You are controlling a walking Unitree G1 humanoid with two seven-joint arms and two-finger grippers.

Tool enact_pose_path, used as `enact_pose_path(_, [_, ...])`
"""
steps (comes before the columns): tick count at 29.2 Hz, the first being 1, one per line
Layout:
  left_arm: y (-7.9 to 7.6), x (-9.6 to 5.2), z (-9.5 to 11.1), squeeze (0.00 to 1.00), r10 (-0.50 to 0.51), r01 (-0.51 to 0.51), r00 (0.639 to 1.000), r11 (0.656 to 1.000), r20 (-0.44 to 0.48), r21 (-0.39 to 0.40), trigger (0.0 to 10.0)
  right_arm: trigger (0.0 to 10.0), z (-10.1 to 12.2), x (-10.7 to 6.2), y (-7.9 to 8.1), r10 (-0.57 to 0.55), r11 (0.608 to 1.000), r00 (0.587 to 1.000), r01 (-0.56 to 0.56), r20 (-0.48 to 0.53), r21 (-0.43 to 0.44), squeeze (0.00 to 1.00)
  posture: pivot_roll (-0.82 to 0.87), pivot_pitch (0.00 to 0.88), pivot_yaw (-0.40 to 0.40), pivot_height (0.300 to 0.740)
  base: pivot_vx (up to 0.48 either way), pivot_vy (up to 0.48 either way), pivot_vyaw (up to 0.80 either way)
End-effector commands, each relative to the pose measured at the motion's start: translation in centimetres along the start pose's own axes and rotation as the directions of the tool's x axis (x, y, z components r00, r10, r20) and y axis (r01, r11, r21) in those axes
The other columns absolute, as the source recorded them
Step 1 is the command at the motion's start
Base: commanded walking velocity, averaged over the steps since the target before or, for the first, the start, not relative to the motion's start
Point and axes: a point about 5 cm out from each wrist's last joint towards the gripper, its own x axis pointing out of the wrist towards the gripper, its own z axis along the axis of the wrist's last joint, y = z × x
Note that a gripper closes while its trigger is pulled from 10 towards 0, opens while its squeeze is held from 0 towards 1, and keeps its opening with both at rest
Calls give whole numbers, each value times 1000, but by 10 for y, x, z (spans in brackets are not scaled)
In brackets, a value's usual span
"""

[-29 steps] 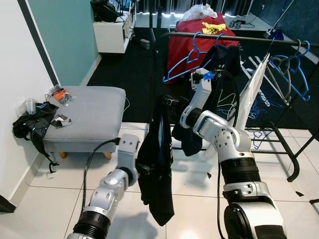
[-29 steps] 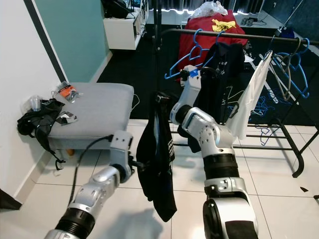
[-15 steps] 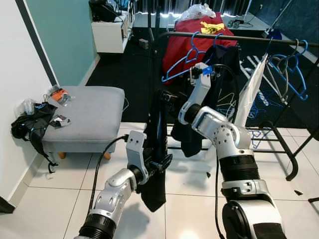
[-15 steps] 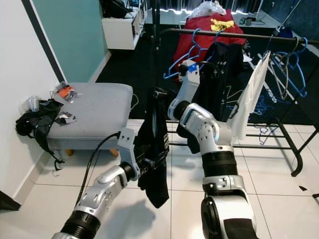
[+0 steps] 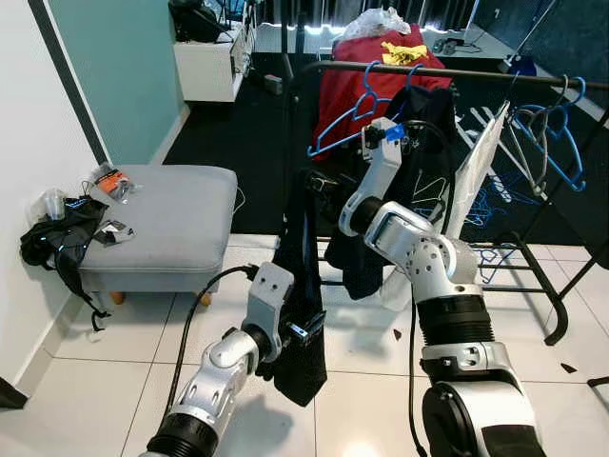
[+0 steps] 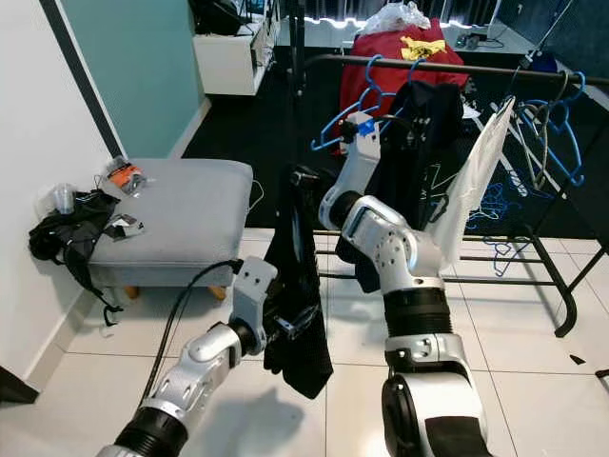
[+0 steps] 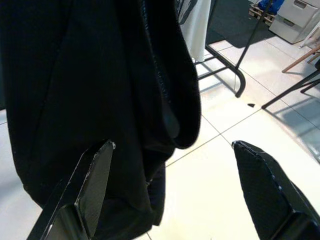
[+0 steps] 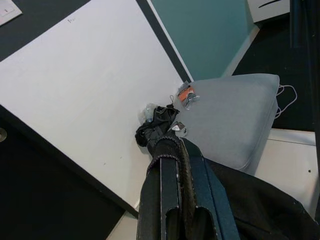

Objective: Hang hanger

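Note:
A black garment (image 5: 303, 276) hangs in front of me; its top is pinched in my right gripper (image 5: 317, 184), which is shut on it, and its hanger is hidden in the cloth. The right wrist view looks along the shut fingers (image 8: 170, 185) wrapped in that dark fabric. My left gripper (image 5: 306, 328) sits against the garment's lower part; in its wrist view the gripper (image 7: 172, 145) is open, its fingers spread wide, with the black cloth (image 7: 90, 100) hanging just before them. Behind runs the black clothes rail (image 5: 447, 72), carrying blue hangers (image 5: 357, 119), a dark garment and a white one (image 5: 481, 162).
A grey ottoman (image 5: 162, 214) stands to my left with small items on it. A black bag (image 5: 59, 238) lies by the white wall. The rack's black base legs (image 5: 538, 276) cross the tiled floor to the right. A red cloth (image 5: 357, 76) hangs behind the rail.
My left arm has shifted a little sideways and come up against the garment's lower half. The garment's hem has lifted and bunched. The right gripper has held nearly still.

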Motion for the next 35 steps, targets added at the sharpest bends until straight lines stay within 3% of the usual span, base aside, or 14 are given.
enact_pose_path(1, [-2, 1, -2, 0, -10, 10, 1000, 1000, -21, 4, 10000, 0, 8, 1, 8, 24, 1000, 999, -23, 24, -8, 0, -44, 66, -34, 740, 0, 0, 0])
enact_pose_path(9, [-7, 5, 0, 0, -11, 9, 1000, 998, -18, -68, 10000, 0, 7, 2, 8, 18, 1000, 1000, -18, 24, -5, 0, -45, 68, -37, 740, 0, 0, 0])
enact_pose_path(20, [-6, 12, 7, 0, 12, -12, 1000, 994, 1, -110, 10000, 0, 7, 5, 9, 16, 1000, 999, -16, 27, 1, 0, -42, 69, -37, 740, 0, 0, 0])
enact_pose_path(29, [-8, 14, 7, 0, 8, -9, 1000, 994, -10, -105, 10000, 0, 6, 5, 10, 16, 1000, 1000, -16, 25, 2, 0, -43, 69, -36, 740, 0, 0, 0])
enact_pose_path(35, [-6, 18, 3, 0, 52, -56, 997, 997, -57, -56, 10000, 0, 8, 7, 12, 18, 1000, 999, -18, 33, 10, 0, -43, 74, -37, 740, 0, 0, 0])
